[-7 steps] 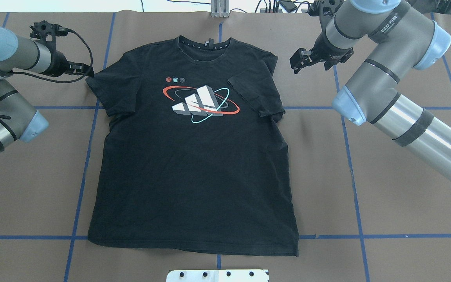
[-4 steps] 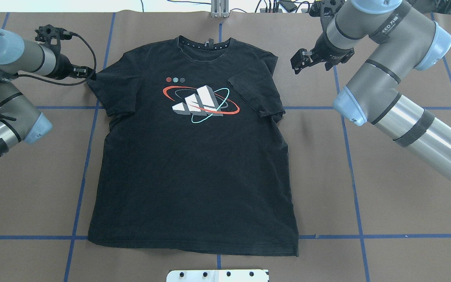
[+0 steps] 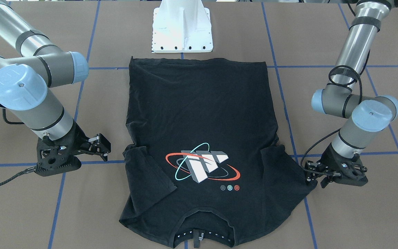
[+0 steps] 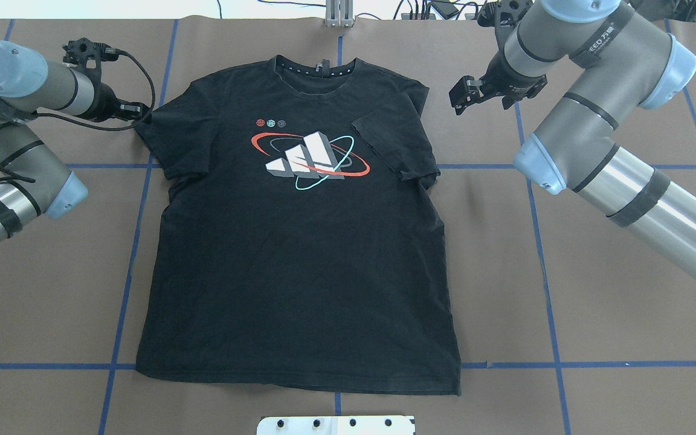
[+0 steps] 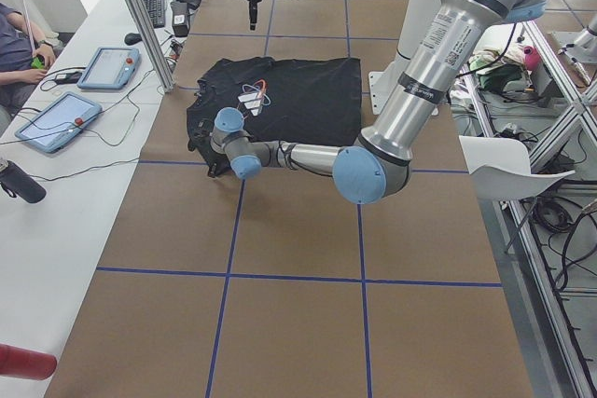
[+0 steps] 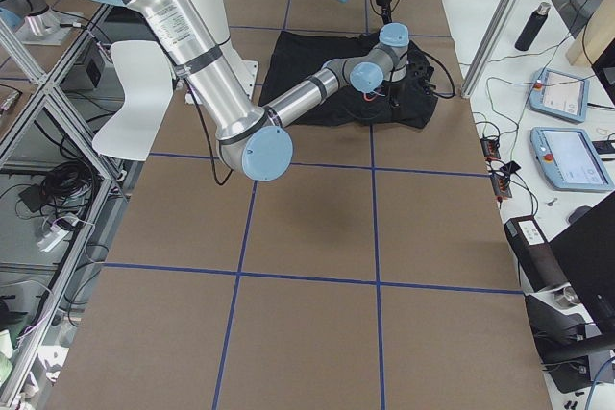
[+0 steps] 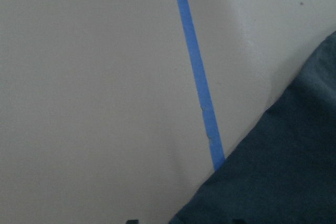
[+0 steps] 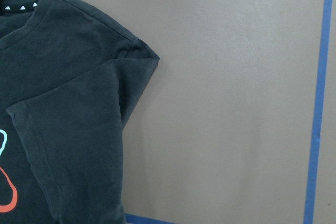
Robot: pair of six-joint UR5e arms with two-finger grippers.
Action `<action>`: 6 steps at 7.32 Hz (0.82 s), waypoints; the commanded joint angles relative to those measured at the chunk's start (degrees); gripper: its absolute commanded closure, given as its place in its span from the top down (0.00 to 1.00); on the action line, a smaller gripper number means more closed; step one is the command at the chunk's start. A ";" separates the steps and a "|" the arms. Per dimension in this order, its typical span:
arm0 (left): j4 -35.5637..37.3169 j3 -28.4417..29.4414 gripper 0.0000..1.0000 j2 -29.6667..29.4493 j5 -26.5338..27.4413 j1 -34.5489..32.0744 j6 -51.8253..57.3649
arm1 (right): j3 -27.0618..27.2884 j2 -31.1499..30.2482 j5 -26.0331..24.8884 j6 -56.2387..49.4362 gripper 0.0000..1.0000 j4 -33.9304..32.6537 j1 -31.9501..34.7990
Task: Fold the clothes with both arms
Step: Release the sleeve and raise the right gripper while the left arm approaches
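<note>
Black T-shirt point(image 4: 299, 254) lay flat, logo up. Left gripper point(image 4: 141, 115) spread at sleeve edge; right gripper point(image 4: 458, 96) spread, clear of shirt.

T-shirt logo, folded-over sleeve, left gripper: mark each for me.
logo point(image 4: 315, 151), overhead view, on the white-grey blocks.
folded-over sleeve point(image 4: 393, 145), overhead view, middle of the flap.
left gripper point(image 4: 141, 113), overhead view, midway between its fingers.

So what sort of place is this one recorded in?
Most likely a robotics lab workcell. A left arm and right arm stand on opposite sides of a table covered in brown paper with a blue tape grid. Touchscreen pendants lie on a side bench behind an aluminium post.
</note>
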 commanded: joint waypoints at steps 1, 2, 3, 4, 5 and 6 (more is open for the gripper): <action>0.06 0.34 0.52 -0.06 0.00 0.04 -0.03 | -0.15 0.00 -0.03 0.00 1.00 0.11 0.00; 0.06 0.43 0.52 -0.06 -0.09 0.12 -0.03 | -0.15 0.00 -0.12 0.00 1.00 0.11 0.00; 0.06 0.43 0.52 -0.06 0.00 0.12 -0.03 | -0.15 0.00 -0.21 0.00 1.00 0.11 0.00; 0.06 0.43 0.44 -0.06 -0.09 0.21 -0.03 | -0.15 0.00 -0.21 0.00 1.00 0.11 0.00; 0.06 0.34 0.27 -0.06 -0.09 0.21 -0.12 | -0.24 0.00 -0.21 0.00 1.00 0.20 0.00; 0.06 0.34 0.04 0.03 -0.09 0.21 -0.21 | -0.24 0.00 -0.30 0.00 1.00 0.20 -0.09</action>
